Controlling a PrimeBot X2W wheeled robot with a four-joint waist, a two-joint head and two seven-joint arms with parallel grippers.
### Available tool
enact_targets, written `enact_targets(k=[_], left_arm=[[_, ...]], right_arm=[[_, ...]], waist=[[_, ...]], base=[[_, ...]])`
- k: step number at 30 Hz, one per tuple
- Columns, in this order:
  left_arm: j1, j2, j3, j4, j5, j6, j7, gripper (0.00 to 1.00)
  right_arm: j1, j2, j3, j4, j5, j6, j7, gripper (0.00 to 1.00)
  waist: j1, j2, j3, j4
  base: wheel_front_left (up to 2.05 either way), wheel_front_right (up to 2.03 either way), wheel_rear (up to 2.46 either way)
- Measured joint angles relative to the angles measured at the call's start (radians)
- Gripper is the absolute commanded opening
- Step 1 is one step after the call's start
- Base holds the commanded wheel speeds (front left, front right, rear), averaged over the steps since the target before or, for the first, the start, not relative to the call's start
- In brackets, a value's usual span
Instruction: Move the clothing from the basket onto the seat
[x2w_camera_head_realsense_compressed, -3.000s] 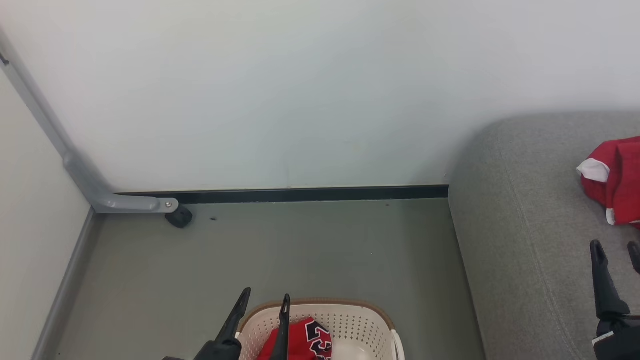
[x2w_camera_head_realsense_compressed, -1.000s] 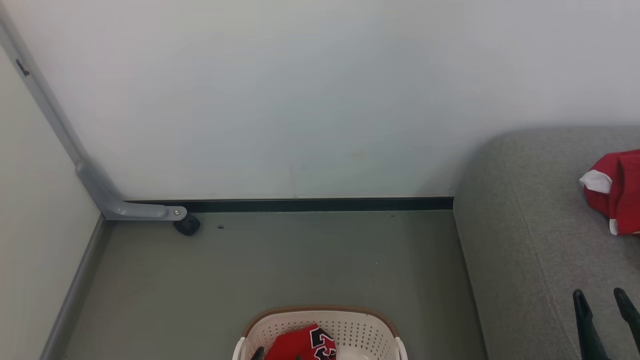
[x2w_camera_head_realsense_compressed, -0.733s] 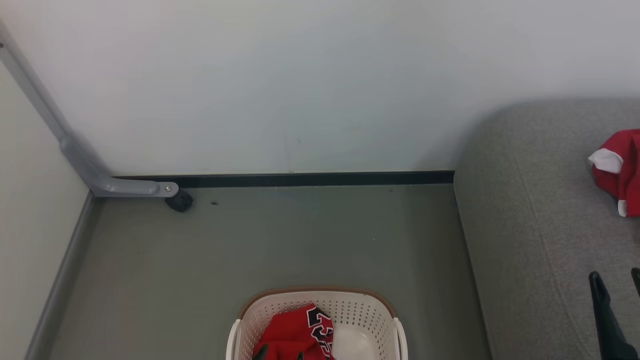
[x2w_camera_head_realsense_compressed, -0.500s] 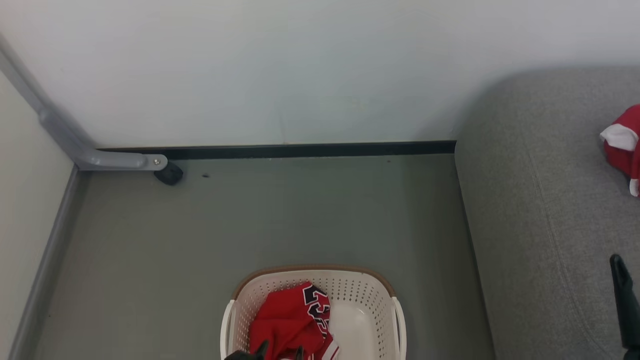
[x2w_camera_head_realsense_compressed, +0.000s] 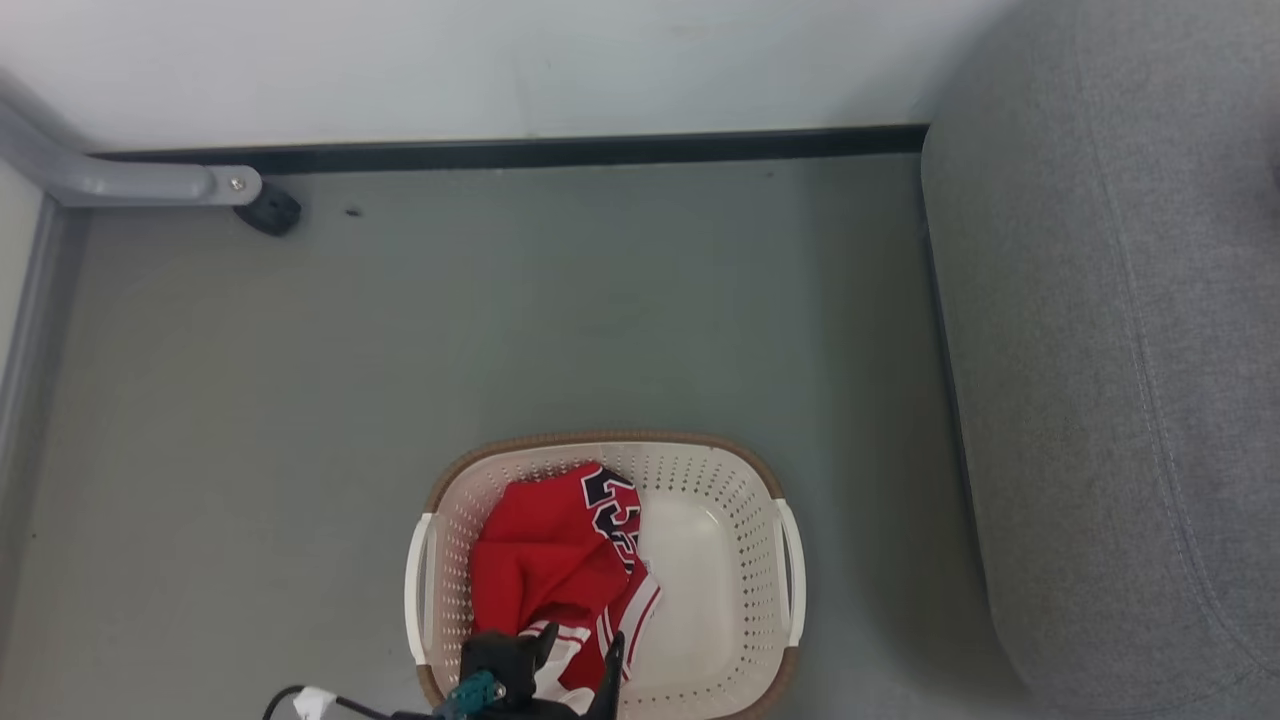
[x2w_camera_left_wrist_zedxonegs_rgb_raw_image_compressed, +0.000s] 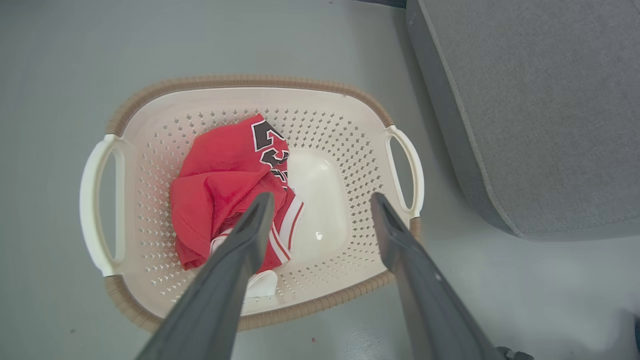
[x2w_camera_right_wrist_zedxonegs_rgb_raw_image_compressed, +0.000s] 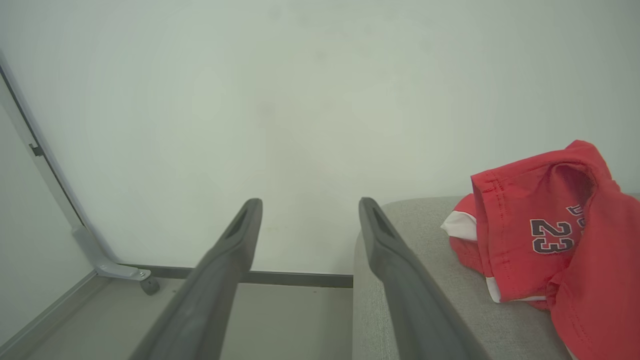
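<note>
The cream basket (x2w_camera_head_realsense_compressed: 600, 438) with a brown rim stands on the floor, and a crumpled piece of red clothing (x2w_camera_head_realsense_compressed: 545, 555) lies in its left half. My left gripper (x2w_camera_head_realsense_compressed: 580, 645) hangs open over the basket's near rim, holding nothing. In the left wrist view my left gripper (x2w_camera_left_wrist_zedxonegs_rgb_raw_image_compressed: 321, 200) spreads wide above the clothing (x2w_camera_left_wrist_zedxonegs_rgb_raw_image_compressed: 225, 170) and the basket (x2w_camera_left_wrist_zedxonegs_rgb_raw_image_compressed: 240, 81). The grey seat (x2w_camera_head_realsense_compressed: 1120, 350) rises to the right. My right gripper (x2w_camera_right_wrist_zedxonegs_rgb_raw_image_compressed: 310, 202) is open in the air by the seat's (x2w_camera_right_wrist_zedxonegs_rgb_raw_image_compressed: 400, 260) left edge. More red clothing (x2w_camera_right_wrist_zedxonegs_rgb_raw_image_compressed: 560, 240) with the numerals 23 lies on the seat.
A grey metal leg with a black caster (x2w_camera_head_realsense_compressed: 270, 212) stands by the far wall, along a black baseboard (x2w_camera_head_realsense_compressed: 520, 152). Grey floor surrounds the basket, with a narrow strip between it and the seat. A white cable plug (x2w_camera_head_realsense_compressed: 310, 700) shows at the bottom edge.
The head camera has tilted down, bringing the whole basket into view and the seat's garment out of it. My right gripper left the head picture; my left gripper shows more over the basket.
</note>
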Motion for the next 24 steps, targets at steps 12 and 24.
enact_targets(k=[12,24], left_arm=[[-0.199,-0.006,0.005,0.23,-0.055,0.0,-0.003,1.0],[-0.353,-0.01,0.043,0.358,-0.173,0.0,-0.044,1.0]], right_arm=[[-0.061,-0.015,-0.068,-0.052,0.059,0.042,0.0,1.0],[-0.103,-0.034,-0.15,-0.067,0.112,0.051,0.0,1.0]], waist=[[-0.0001,0.0001,0.177,-0.042],[-0.0001,0.0001,0.356,-0.095]], base=[[0.0,0.0,0.0],[0.0,0.0,0.0]])
